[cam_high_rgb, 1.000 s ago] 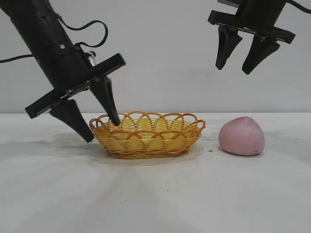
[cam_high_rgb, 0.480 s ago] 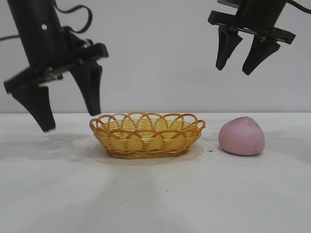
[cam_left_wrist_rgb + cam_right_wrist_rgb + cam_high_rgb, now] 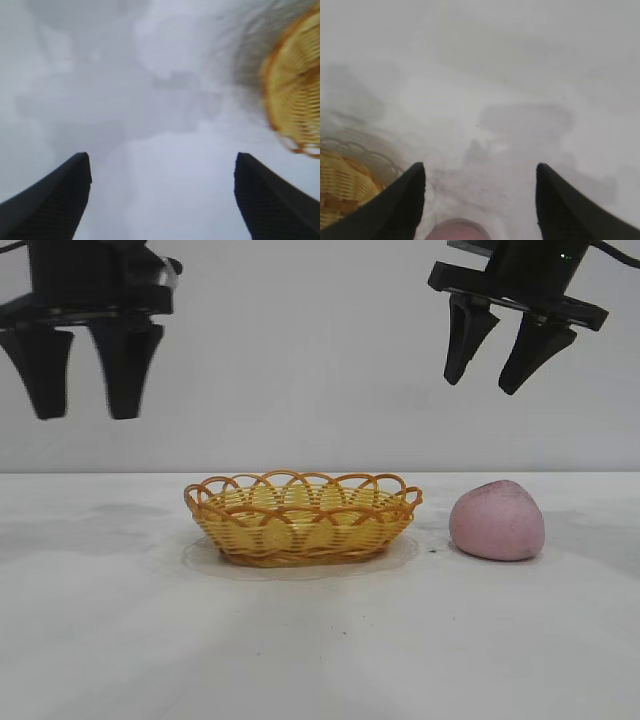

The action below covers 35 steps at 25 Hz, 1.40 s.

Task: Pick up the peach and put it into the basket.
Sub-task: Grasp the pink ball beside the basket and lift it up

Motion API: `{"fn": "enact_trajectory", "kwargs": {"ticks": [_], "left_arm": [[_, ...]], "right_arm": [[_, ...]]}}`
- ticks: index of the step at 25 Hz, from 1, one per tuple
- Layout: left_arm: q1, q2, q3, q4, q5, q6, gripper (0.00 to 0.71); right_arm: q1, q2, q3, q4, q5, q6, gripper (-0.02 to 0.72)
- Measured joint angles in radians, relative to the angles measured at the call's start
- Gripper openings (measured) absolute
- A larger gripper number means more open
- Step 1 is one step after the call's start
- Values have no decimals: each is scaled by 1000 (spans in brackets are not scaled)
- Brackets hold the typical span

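The dusty-pink peach [image 3: 497, 521] rests on the white table, just right of the yellow wicker basket [image 3: 303, 517] with its orange looped rim. Nothing lies in the basket. High above the peach hangs my right gripper [image 3: 483, 380], open and empty; its wrist view shows the peach's top [image 3: 458, 230] and a piece of the basket [image 3: 342, 189]. My left gripper [image 3: 84, 412] is up at the far left, well above the table and left of the basket, open with nothing between its fingers. The basket's rim [image 3: 296, 85] shows in the left wrist view.
The white table [image 3: 320, 640] runs to a plain pale wall behind. Only the basket and the peach stand on it. Open table surface lies in front of both and to the left of the basket.
My left gripper has lifted away from the basket's left rim, swung upright and gone up and to the left. The right gripper, the peach and the basket have stayed put.
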Motion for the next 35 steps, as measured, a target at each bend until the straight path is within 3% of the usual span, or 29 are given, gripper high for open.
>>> {"fn": "enact_trajectory", "kwargs": {"ticks": [4,11,15,22,29,35], "left_arm": [[43,0,-2,73,9,0,521],[241,0,-2,-8,14,-21,521],[304,-15,-2,-36,14,-21,521],[315,-180,83,-80,14,-21,521],[315,-441,328,-186,16,4,521],[315,-695,556,-193,3,8,521]], "right_arm": [[0,0,0,0,0,0,403],[0,0,0,0,10,0,403],[0,0,0,0,12,0,403],[0,0,0,0,12,0,403],[0,0,0,0,12,0,403],[0,0,0,0,16,0,403]]}}
